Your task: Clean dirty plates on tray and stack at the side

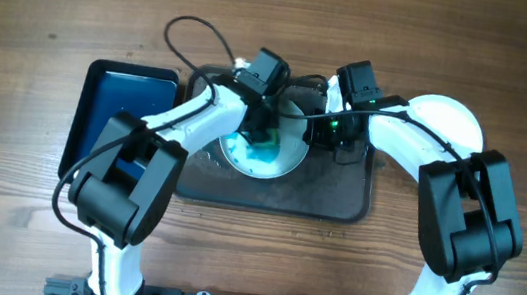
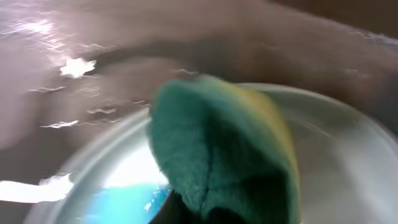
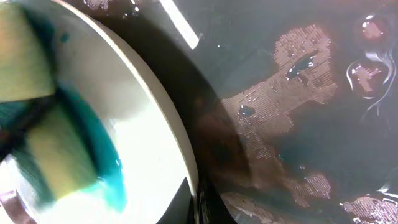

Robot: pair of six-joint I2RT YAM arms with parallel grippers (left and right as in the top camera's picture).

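One white plate [image 1: 279, 166] with a blue-teal smear lies on the dark grey-brown tray [image 1: 338, 195]. My left gripper [image 1: 263, 132] is over the plate, shut on a green and yellow sponge [image 2: 217, 149] that presses against the plate's face [image 2: 348, 168], next to a blue smear [image 2: 121, 202]. My right gripper [image 1: 329, 130] is at the plate's right edge. In the right wrist view its jaws are shut on the plate's rim [image 3: 186, 155], one finger on each side. The sponge [image 3: 56, 162] and teal streak [image 3: 102, 162] show there too.
A smaller dark blue tray [image 1: 118, 100] lies left of the big tray. Another white plate [image 1: 446, 115] rests on the wooden table at the right, partly behind my right arm. The big tray's floor [image 3: 298, 124] is wet with drops and puddles.
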